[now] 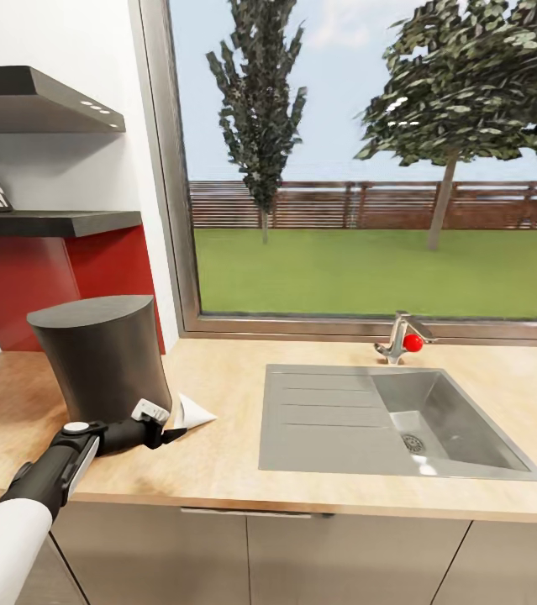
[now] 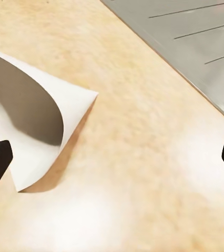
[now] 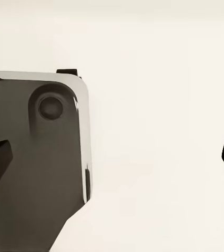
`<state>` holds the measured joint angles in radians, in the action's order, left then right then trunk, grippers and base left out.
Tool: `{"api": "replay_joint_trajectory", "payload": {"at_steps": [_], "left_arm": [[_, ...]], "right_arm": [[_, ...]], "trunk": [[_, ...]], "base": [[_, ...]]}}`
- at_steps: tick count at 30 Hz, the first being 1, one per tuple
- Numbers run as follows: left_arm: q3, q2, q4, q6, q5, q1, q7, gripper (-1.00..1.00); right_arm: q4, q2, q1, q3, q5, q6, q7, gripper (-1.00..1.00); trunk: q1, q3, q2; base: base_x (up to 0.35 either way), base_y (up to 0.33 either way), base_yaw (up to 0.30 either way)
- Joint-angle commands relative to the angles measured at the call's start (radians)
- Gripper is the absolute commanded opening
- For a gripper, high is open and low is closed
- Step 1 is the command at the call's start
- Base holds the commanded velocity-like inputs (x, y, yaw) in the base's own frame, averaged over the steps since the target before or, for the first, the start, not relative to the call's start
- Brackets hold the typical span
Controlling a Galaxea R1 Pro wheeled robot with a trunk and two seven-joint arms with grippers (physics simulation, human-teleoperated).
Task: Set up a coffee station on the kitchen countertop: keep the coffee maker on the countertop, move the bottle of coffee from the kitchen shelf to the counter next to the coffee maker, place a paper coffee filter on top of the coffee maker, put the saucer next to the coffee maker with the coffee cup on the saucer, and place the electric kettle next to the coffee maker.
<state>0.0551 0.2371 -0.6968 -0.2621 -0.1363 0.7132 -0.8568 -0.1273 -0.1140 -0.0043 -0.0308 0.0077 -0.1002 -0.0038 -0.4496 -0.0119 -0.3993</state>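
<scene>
Bright, even daylight comes through the window (image 1: 369,160) behind the sink (image 1: 386,416), and the wooden countertop (image 1: 218,470) in front of it is evenly lit. Soft pale sheen lies on the wood in the left wrist view. The paper coffee filter (image 2: 43,126) casts a soft shadow inside its own fold and a thin one on the wood beside it. The dark coffee maker (image 1: 100,357) left of the sink reads matte, without glare. The render is crisp in the head view, with trees coarse and blocky. The right wrist view is washed out and nearly white beside a dark grey body.
</scene>
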Motion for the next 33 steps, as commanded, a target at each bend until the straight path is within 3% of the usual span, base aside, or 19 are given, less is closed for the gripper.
{"api": "replay_joint_trajectory", "payload": {"at_steps": [1, 19, 28, 33], "left_arm": [[0.005, -0.001, -0.001, -0.01, -0.005, 0.0, -0.007, 1.0], [0.005, 0.007, 0.002, -0.009, -0.008, -0.001, 0.006, 1.0], [0.008, 0.012, 0.019, 0.004, -0.011, -0.002, 0.086, 1.0], [0.011, 0.013, 0.019, 0.021, -0.011, -0.033, 0.129, 1.0]], "right_arm": [[0.001, 0.0, 0.0, -0.003, 0.0, -0.003, -0.001, 1.0], [0.0, 0.0, 0.0, -0.004, 0.0, -0.003, 0.0, 1.0], [0.0, 0.0, 0.0, -0.004, 0.0, -0.003, -0.001, 1.0], [0.0, 0.0, 0.0, -0.004, -0.001, -0.003, -0.001, 1.0]], "trunk": [[0.0, 0.0, -0.001], [0.0, 0.0, -0.001], [0.0, 0.0, -0.001], [0.0, 0.0, -0.001]], "base": [[0.0, 0.0, 0.0], [0.0, 0.0, -0.087], [0.0, 0.0, -0.005], [0.0, 0.0, 0.0]]}}
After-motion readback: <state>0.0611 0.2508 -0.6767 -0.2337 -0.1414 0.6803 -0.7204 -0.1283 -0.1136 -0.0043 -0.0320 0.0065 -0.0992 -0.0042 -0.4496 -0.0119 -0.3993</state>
